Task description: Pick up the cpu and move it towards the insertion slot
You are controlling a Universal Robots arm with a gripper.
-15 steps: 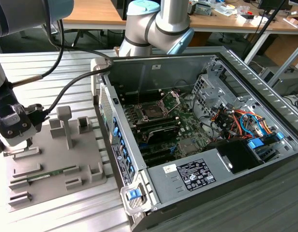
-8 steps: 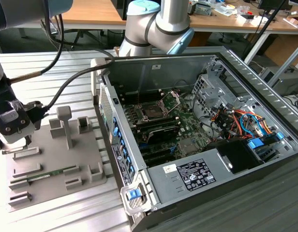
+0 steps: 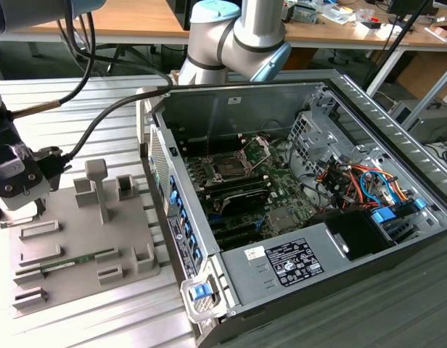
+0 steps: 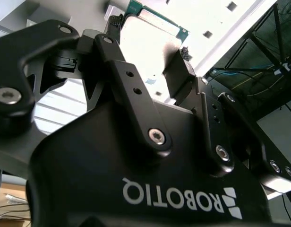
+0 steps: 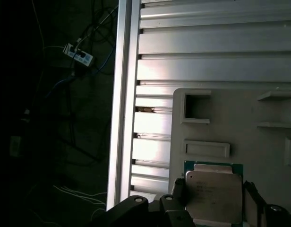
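The gripper is closing its black fingers on the cpu, one finger pressing against each of two opposite edges, so the opening is standing only as wide as the chip itself. In both wrist views the cpu is sitting between the fingertips, its silvery metal top facing the first wrist view and its thin green rim showing along one edge. In the first wrist view the chip is lying over the grey plastic tray, close to the tray's edge and near a low raised rectangle moulded into it; whether the chip is hanging clear of the tray or touching it cannot be told. Beyond the tray's edge the ribbed metal table is showing. In the exterior view the gripper is hanging at the exterior view's far left, over the left side of the tray, while a long green memory stick is lying in one of the tray's holders. The insertion slot, a black square socket with a silver frame, is sitting on the green board inside the open computer case, which is lying on the table to the exterior view's right of the tray, well apart from the gripper and the cpu. The arm is rising behind the case.
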